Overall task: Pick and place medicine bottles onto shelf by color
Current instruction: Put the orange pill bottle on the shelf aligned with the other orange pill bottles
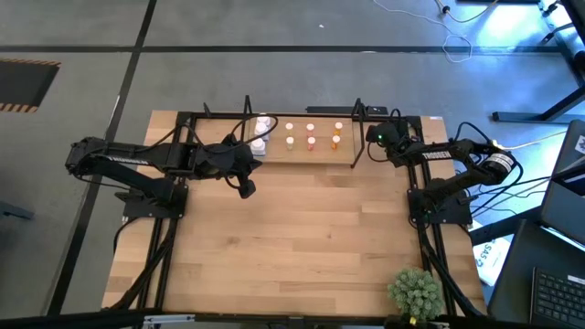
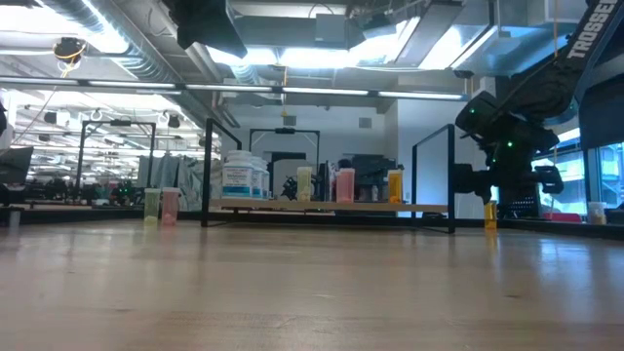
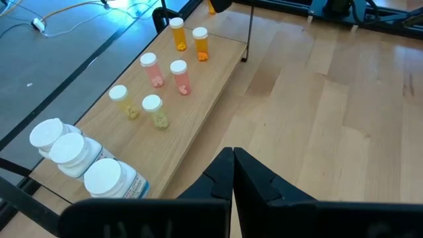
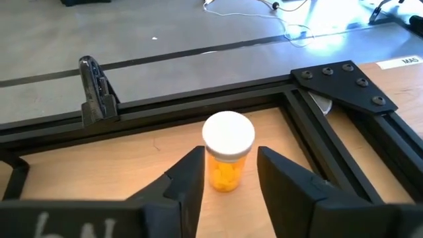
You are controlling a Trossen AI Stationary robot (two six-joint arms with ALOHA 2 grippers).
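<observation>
Right wrist view is showing an orange bottle (image 4: 227, 151) with a white cap standing upright on the table (image 4: 119, 165), in the corner of the black frame (image 4: 344, 82), between the right pincer's (image 4: 228, 173) parted fingers, not visibly touching them. Pale wood planks are making up the table, and grey floor with cables is lying beyond the frame. High view is placing that right pincer (image 1: 377, 135) just past the shelf's (image 1: 302, 151) right end, its arm reaching in from the right edge. The left pincer (image 1: 245, 187) is hovering over bare table just in front of the shelf's left end, arm stretched across from the left; in the left wrist view its fingers (image 3: 261, 182) are pressed together on nothing. On the shelf, three chunky white bottles (image 3: 76, 155) are clustering at the left end, then pairs of cream bottles (image 3: 139, 107), pink bottles (image 3: 165, 71) and orange bottles (image 3: 189, 38) are standing in a row. A green plant (image 1: 414, 291) is sitting at the table's near right corner. Low view is showing an open workshop with bright ceiling lights behind.
</observation>
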